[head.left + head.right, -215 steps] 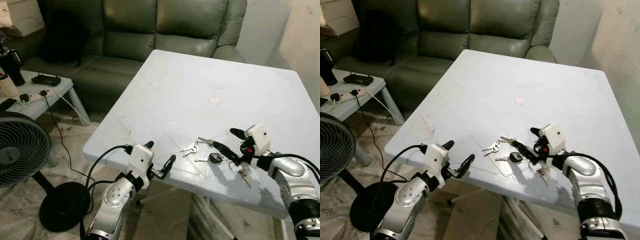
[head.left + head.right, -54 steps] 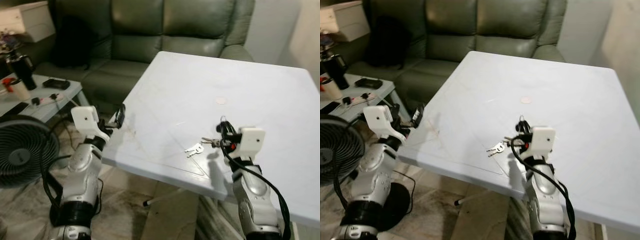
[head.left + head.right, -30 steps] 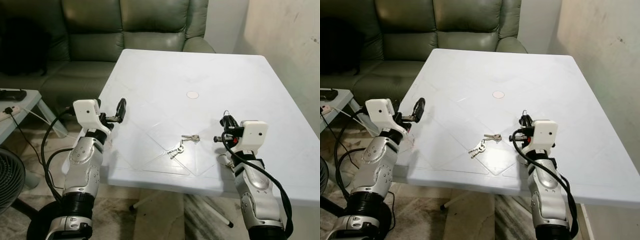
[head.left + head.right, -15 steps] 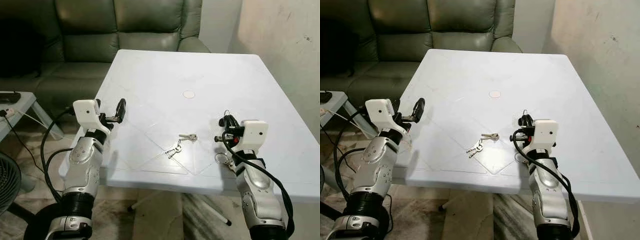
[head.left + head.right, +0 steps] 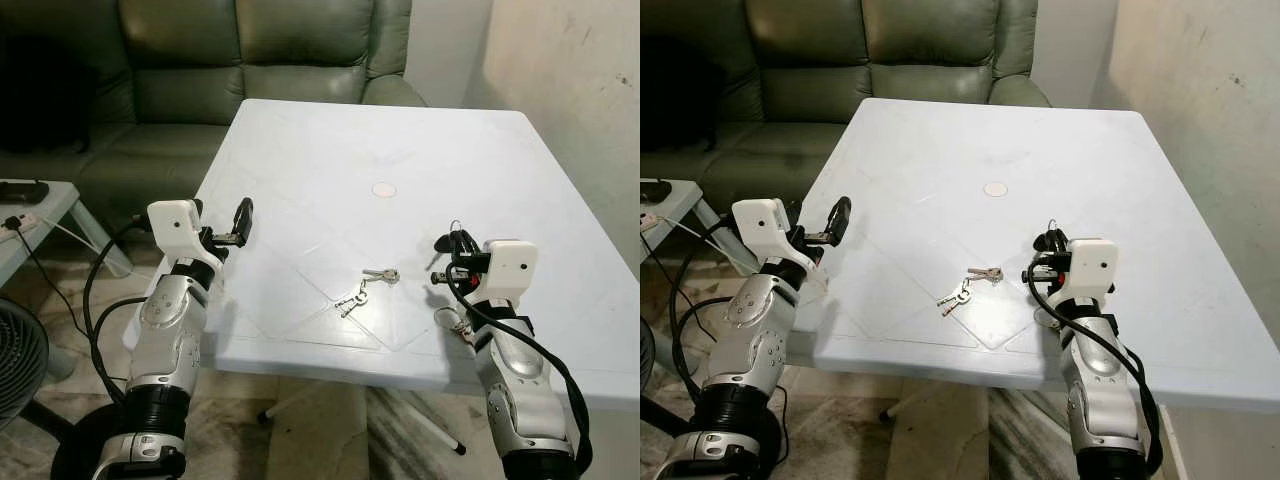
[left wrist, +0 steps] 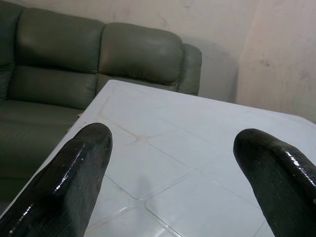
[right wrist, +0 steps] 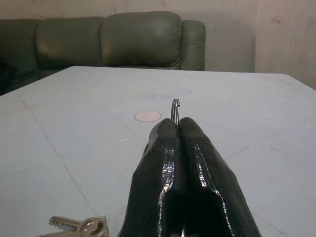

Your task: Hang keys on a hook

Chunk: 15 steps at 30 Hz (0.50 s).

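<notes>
My right gripper (image 5: pixel 453 244) is held above the white table's (image 5: pixel 330 150) right front part, shut on a bunch of keys. Its wire ring (image 7: pixel 175 107) pokes up between the closed fingers (image 7: pixel 168 148). A second ring with small keys (image 5: pixel 453 322) dangles below the gripper, close to the tabletop. Another small bunch of silver keys (image 5: pixel 366 286) lies flat on the table to the left of that gripper, also seen as keys (image 7: pixel 79 225) in the right wrist view. My left gripper (image 5: pixel 240 222) hovers open over the table's left edge, holding nothing.
A round white disc (image 5: pixel 384 189) lies mid-table. A dark green sofa (image 5: pixel 250 50) stands behind the table and a bare wall (image 5: pixel 570 80) runs along its right side. At the left are a low side table (image 5: pixel 40 210) with cables and a black fan (image 5: pixel 20 360) on the floor.
Seven seconds ago my right gripper was open beside the keys on the table; now it is shut on one bunch and raised. Over the last half second only the view shifted slightly.
</notes>
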### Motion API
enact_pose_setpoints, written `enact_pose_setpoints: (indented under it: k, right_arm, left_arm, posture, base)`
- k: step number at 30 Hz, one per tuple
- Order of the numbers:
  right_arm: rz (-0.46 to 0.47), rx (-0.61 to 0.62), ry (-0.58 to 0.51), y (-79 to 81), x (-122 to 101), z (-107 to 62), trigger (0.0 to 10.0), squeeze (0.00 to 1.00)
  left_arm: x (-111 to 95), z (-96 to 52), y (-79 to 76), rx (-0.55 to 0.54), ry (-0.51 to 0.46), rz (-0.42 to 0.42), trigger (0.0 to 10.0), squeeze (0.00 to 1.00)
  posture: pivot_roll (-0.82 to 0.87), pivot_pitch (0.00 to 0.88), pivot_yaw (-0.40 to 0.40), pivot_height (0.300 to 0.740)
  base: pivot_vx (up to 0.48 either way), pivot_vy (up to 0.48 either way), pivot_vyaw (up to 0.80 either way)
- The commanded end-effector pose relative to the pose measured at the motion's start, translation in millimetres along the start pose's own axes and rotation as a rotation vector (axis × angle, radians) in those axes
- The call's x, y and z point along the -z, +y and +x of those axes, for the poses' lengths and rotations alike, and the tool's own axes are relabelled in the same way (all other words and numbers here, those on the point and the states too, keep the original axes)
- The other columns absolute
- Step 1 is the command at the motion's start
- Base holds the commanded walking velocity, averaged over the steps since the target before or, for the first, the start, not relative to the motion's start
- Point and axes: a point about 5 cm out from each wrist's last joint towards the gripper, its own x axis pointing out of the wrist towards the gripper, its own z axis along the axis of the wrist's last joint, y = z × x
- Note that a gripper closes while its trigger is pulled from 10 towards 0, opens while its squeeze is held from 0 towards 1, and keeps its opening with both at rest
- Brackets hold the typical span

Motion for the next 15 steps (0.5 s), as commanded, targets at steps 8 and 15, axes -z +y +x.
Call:
enact_pose_setpoints:
  k: [8, 15]
  right_arm:
    - [0.002, -0.013, 0.010, 2.1, 0.1, 0.6, 10.0, 0.00]
    - [-0.002, -0.011, 0.010, 0.8, -0.5, 0.2, 10.0, 0.00]
  left_arm:
    - [2.4, -2.6, 3.9, -0.020, 0.017, -0.002, 10.0, 0.00]
    - [2.6, -2.2, 3.8, -0.028, 0.020, 0.012, 10.0, 0.00]
  posture:
    - [-0.03, 0.000, 0.023, 0.740]
    - [-0.03, 0.000, 0.022, 0.740]
  base:
    - [0.000, 0.465, -0.77]
    - [0.000, 0.000, -0.77]
